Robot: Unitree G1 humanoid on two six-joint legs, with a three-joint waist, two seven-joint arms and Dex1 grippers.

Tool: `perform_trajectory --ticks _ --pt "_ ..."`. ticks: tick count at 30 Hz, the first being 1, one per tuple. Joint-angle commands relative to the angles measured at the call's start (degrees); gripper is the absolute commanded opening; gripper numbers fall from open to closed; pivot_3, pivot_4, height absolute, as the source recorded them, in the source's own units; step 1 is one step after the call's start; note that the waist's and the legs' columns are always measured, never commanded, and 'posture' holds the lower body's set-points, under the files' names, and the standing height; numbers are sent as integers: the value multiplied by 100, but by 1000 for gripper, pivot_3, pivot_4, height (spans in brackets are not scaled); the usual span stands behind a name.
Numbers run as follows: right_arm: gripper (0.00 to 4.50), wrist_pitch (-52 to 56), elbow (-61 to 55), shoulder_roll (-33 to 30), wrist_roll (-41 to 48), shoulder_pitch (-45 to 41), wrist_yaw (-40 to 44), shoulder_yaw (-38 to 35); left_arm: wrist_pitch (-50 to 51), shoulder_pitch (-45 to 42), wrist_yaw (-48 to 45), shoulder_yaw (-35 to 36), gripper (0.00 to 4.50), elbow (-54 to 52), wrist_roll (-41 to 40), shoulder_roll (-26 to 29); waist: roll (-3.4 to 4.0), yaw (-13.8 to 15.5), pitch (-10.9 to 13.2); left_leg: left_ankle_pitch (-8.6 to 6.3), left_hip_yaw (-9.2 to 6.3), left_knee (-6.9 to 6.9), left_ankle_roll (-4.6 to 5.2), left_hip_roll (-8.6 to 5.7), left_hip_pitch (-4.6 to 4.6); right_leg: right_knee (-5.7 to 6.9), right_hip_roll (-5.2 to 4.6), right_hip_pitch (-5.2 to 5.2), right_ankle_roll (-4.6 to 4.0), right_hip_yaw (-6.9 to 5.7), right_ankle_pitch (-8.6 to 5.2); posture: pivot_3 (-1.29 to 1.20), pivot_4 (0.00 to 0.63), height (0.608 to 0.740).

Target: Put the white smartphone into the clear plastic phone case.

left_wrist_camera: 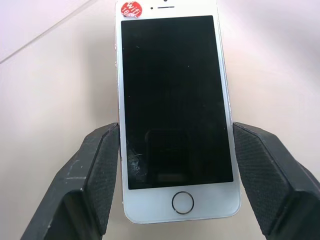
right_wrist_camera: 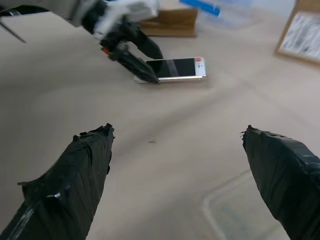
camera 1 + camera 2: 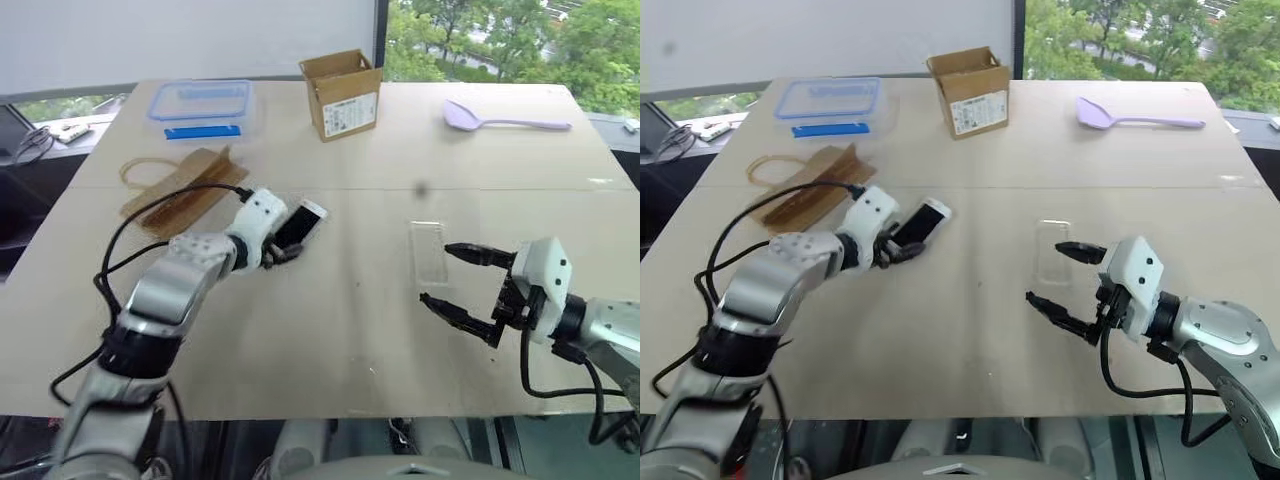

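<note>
Left claw (image 3: 283,250) pinches the phone (image 3: 300,224) by its sides, prob for carrying; right claw (image 3: 457,282) wide open, case (image 3: 429,250) at its 12.

Head stereo pair overhead; wrist cameras close, sharing white smartphone (image 1: 172,110).

White smartphone (image 1: 172,115) up close: white bezel, dark screen facing up, round home button at the near end, a small red round sticker at the far top corner. It's pinched across its long sides near the home-button end by two black fingers (image 1: 97,180), tilted up off the table left of centre. The clear plastic phone case (image 3: 430,250) lies flat on the table, well apart to the right, glossy edges barely showing.
</note>
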Motion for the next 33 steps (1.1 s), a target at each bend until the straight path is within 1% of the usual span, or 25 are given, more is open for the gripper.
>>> perform_trajectory --ticks 1,5,11,15,17,20,23,26,27,29,30,31,33 --pt "4500 52 -55 -90 99 54 -40 -272 -1496 154 -806 -191 2872 -189 219 273 2 71 2 0 -4 0 1 0 -15 -20 1 -3 -1 -6 1 0 150 740" --pt "4500 57 -128 -145 105 222 -79 -418 -2493 153 -1352 -359 2872 9 288 134 0 132 6 -3 0 8 8 -12 -25 -36 -4 3 -3 -21 -1 0 150 740" --pt "4500 33 -356 -183 108 515 -139 -559 -3843 -4 -2424 -611 2872 620 264 -58 3 59 8 -6 7 21 16 -9 -19 -24 9 9 2 -28 1 0 150 740" --pt "4500 2 -414 -185 74 632 -153 -601 -4514 -188 -3060 -827 2872 1035 364 -196 3 33 8 -6 15 37 16 -7 -16 -19 17 22 9 -35 4 0 150 740" --pt "4500 -22 -458 -171 37 699 -179 -597 -4547 -274 -3206 -908 2872 1168 374 -302 4 37 8 -6 17 44 17 -8 -15 -17 20 25 11 -35 5 0 150 740" --pt "4500 -48 -549 -154 5 833 -213 -633 -3878 -426 -2931 -896 2872 1383 527 -518 4 40 8 -7 14 52 17 -8 -15 -14 24 30 19 -37 9 0 150 740" --pt "4500 -67 -616 -138 -6 949 -220 -685 -3111 -453 -2716 -754 2872 1327 456 -617 3 33 8 -7 10 58 18 -11 -14 -6 30 32 24 -38 9 0 150 740" --pt "4500 -116 -636 -121 -62 1041 -217 -683 -535 -635 -1650 -497 2872 967 537 -845 3 30 8 -7 8 61 18 -10 -11 3 32 33 28 -38 7 0 150 740" --pt "4500 -136 -637 -123 -82 1053 -214 -673 277 -734 -1401 -397 2872 792 450 -952 1 30 9 -7 3 70 18 -8 -10 16 33 34 47 -39 -4 0 150 740" --pt "4500 -155 -644 -127 -98 1062 -211 -664 1475 -964 -1042 -87 2872 491 150 -1265 1 17 9 -7 0 86 18 -9 -8 40 34 34 52 -40 -7 0 150 740" --pt "4500 -161 -648 -128 -101 1067 -209 -663 1901 -1054 -917 48 2872 397 14 -1395 1 5 9 -7 -1 93 18 -9 -5 52 34 34 54 -40 -10 0 150 740" --pt "4500 -166 -646 -136 -97 1067 -200 -670 2601 -1176 -752 220 2872 297 -78 -1522 0 -7 10 -7 -2 95 18 -9 -2 58 35 34 55 -38 -10 0 150 740" --pt "4500 -173 -644 -150 -91 1067 -187 -678 3455 -1301 -461 418 2872 64 -159 -1626 -1 -38 10 -7 -7 103 18 -9 -2 66 39 34 55 -40 -11 0 150 740"
